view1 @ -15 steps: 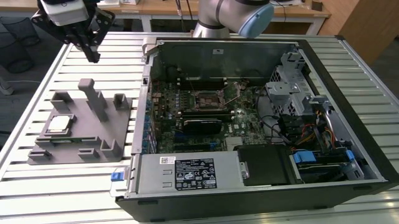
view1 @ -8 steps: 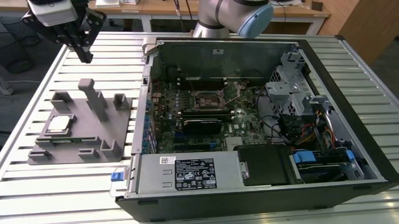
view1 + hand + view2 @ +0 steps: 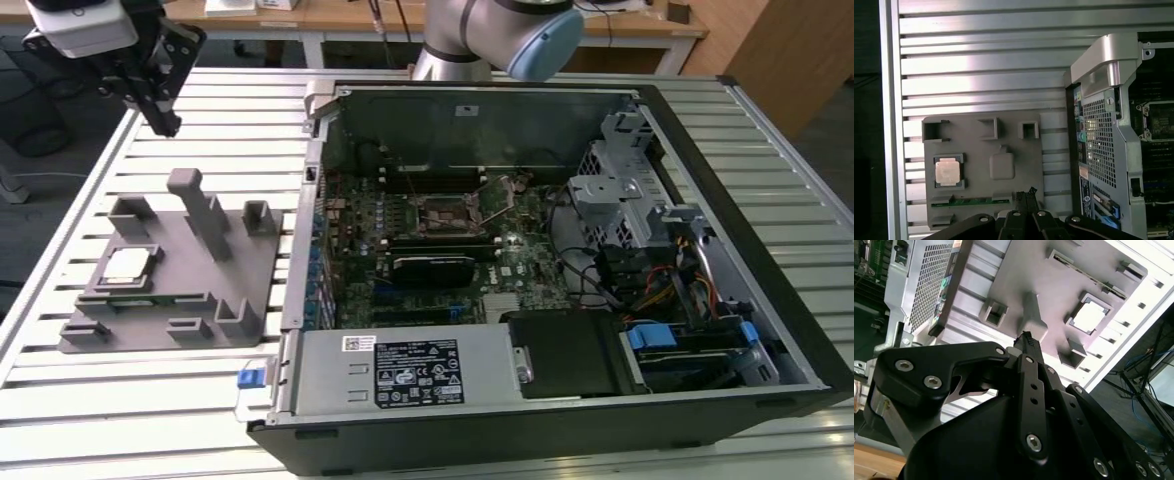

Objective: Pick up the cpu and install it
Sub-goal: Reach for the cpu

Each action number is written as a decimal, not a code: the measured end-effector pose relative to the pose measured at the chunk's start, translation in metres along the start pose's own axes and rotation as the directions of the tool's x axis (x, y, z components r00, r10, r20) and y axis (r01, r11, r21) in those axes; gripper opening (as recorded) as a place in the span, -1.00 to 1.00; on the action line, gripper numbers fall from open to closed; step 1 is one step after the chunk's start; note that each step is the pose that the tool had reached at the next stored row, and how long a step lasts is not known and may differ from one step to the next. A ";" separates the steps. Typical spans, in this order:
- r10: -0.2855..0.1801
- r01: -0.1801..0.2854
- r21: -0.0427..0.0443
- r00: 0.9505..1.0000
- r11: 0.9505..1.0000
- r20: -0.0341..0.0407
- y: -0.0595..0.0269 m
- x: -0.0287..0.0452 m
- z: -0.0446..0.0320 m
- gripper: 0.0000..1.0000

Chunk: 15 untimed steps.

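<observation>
Above the far end of the slatted aluminium table (image 3: 80, 400), the claw (image 3: 170, 125) hangs in the air at the exterior view's left, touching nothing. Its black fingers are pressed together, and nothing is pinched between them. In both wrist views the fingertips (image 3: 1026, 340) (image 3: 1026, 192) meet in one narrow point.

Below the claw, and nearer the exterior camera than it, a grey fixture (image 3: 180, 290) lies flat on the table. The cpu (image 3: 127, 265) rests in a square recess of that fixture, silver top upward, well apart from the claw. In the first wrist view the cpu (image 3: 948, 171) sits to one side of the fingertips, with a rounded post (image 3: 1002, 165) of the fixture between the two. A thin green board (image 3: 974, 201) lies in a slot of the fixture, close to the fingertips in that view.

Toward the exterior view's right of the claw lies an open computer case (image 3: 534, 445) on its side. Its motherboard (image 3: 441, 260) is exposed, and the processor socket (image 3: 447, 212) has its lever raised. A silver power supply (image 3: 400, 370) fills the near corner of the case. The arm's pale joint (image 3: 501, 30) rises behind the case
</observation>
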<state>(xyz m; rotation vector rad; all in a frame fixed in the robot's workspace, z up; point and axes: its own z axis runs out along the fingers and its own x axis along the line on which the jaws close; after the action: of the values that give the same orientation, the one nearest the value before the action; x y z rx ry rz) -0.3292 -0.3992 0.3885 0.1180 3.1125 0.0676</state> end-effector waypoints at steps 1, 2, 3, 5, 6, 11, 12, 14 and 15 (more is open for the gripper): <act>0.000 0.000 0.000 1.000 1.000 0.000 -0.0005 0.0023 0.0002 -0.79; 0.000 0.000 0.000 1.000 1.000 0.000 -0.0010 0.0045 0.0004 -0.79; 0.000 0.000 0.000 1.000 1.000 0.000 -0.0015 0.0070 0.0006 -0.79; 0.000 0.000 0.000 1.000 1.000 0.000 -0.0022 0.0125 0.0009 -0.79; 0.000 0.000 0.000 1.000 1.000 0.000 -0.0025 0.0157 0.0010 -0.79; 0.000 0.000 0.000 1.000 1.000 0.000 -0.0040 0.0348 0.0013 -0.79; 0.000 0.000 0.000 1.000 1.000 0.000 -0.0043 0.0389 0.0014 -0.79; 0.000 0.000 0.000 1.000 1.000 0.000 -0.0049 0.0465 0.0016 -0.79; 0.000 0.000 0.000 1.000 1.000 0.000 -0.0051 0.0500 0.0016 -0.79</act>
<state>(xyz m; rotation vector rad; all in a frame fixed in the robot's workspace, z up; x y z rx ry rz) -0.3793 -0.4004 0.3855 0.1181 3.1125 0.0675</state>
